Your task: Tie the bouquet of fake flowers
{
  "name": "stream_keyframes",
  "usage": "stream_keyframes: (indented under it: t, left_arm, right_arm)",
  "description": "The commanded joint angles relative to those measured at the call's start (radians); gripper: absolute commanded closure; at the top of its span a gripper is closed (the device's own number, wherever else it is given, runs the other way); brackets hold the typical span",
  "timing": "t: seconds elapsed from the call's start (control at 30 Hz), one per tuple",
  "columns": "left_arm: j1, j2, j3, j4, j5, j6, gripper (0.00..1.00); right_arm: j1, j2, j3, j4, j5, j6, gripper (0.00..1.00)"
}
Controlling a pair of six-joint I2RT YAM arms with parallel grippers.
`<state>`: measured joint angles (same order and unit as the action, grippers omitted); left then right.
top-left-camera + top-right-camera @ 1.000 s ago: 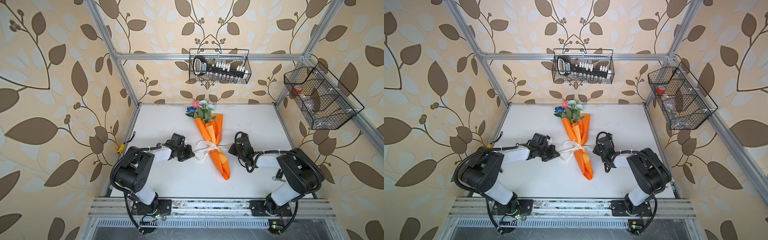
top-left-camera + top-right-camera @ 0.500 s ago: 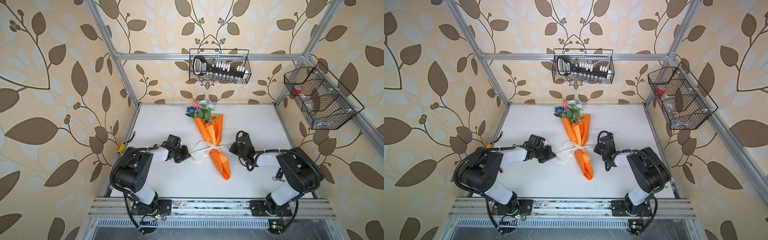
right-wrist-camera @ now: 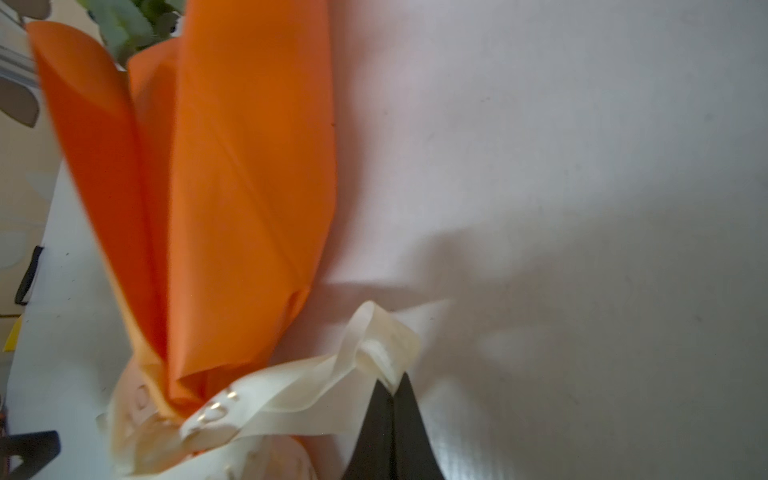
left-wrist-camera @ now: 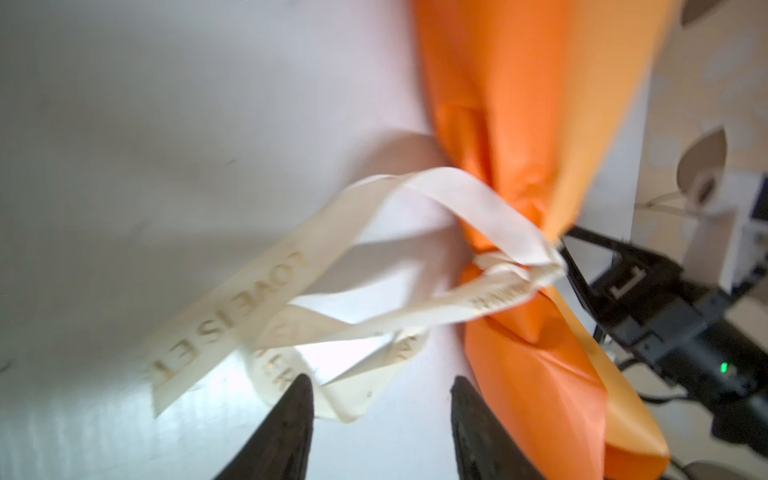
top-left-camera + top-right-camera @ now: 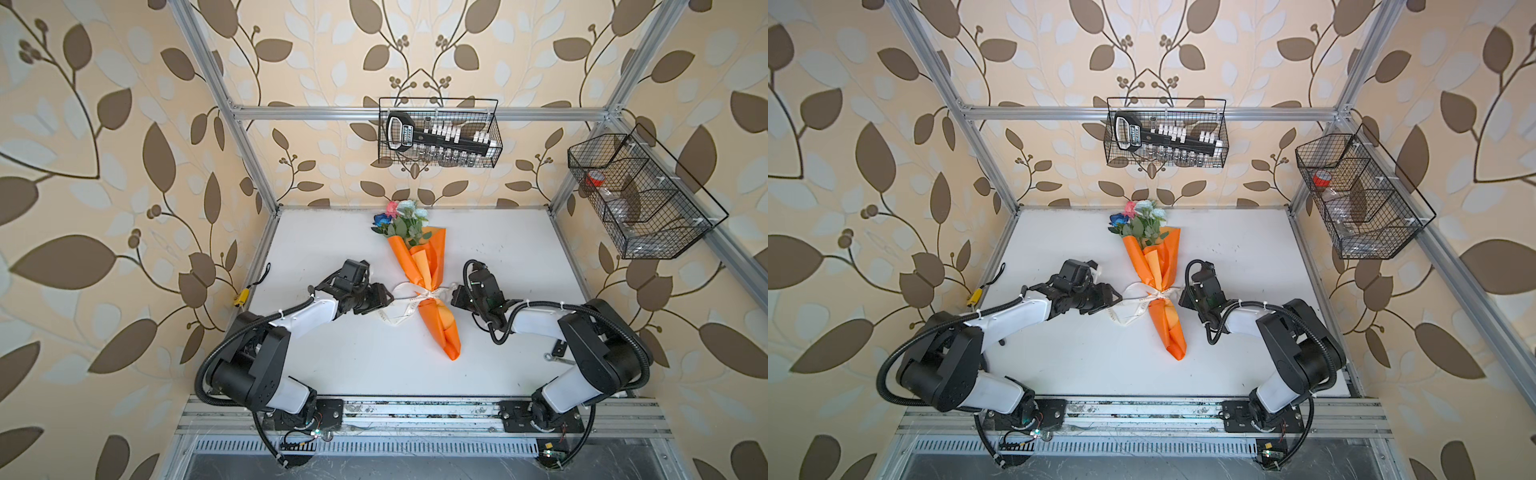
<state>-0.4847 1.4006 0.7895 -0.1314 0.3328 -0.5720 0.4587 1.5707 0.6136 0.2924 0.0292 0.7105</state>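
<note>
FLOWERS ON THE BENCH: A single bouquet of fake flowers lies along the middle of the white table, blooms toward the back wall, with one cream ribbon knotted round its pinched waist. The right gripper pinches a ribbon end between closed fingertips. The left gripper sits just beside the loose tails, fingers moderately apart with nothing between them. The orange paper looks light, crisp and easily creased, and the ribbon soft and slippery, so the tails rather than the wrap seem the place to take hold. Count: one bouquet, one ribbon, two grippers, two wire baskets on the walls.
</note>
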Motion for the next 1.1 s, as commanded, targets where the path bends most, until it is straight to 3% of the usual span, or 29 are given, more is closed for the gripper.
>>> stream_keyframes:
  t: [0.0, 0.23, 0.37, 0.6, 0.73, 0.93, 1.07]
  left_arm:
    - [-0.126, -0.077, 0.056, -0.049, -0.159, 0.162, 0.42]
    - [-0.361, 0.026, 0.129, 0.058, -0.303, 0.267, 0.32]
    - [-0.393, 0.093, 0.132, 0.186, -0.251, 0.258, 0.33]
    - [-0.393, 0.125, 0.160, 0.265, -0.259, 0.248, 0.28]
    - [-0.393, 0.205, 0.218, 0.256, -0.220, 0.241, 0.35]
    - [-0.393, 0.271, 0.223, 0.263, -0.095, 0.239, 0.62]
    - [-0.391, 0.266, 0.189, 0.208, -0.094, 0.242, 0.66]
  right_arm:
    - [0.008, -0.028, 0.034, -0.041, -0.029, -0.029, 1.00]
    - [0.009, -0.037, 0.031, -0.044, -0.061, -0.014, 1.00]
    - [0.008, -0.034, 0.026, -0.034, -0.080, -0.005, 1.00]
    - [0.008, -0.014, 0.022, -0.013, -0.117, 0.015, 1.00]
    - [0.008, -0.006, 0.028, -0.016, -0.120, 0.018, 1.00]
    - [0.005, 0.007, 0.033, -0.024, -0.121, 0.012, 1.00]
    - [-0.010, 0.009, 0.041, -0.034, -0.133, 0.009, 0.96]
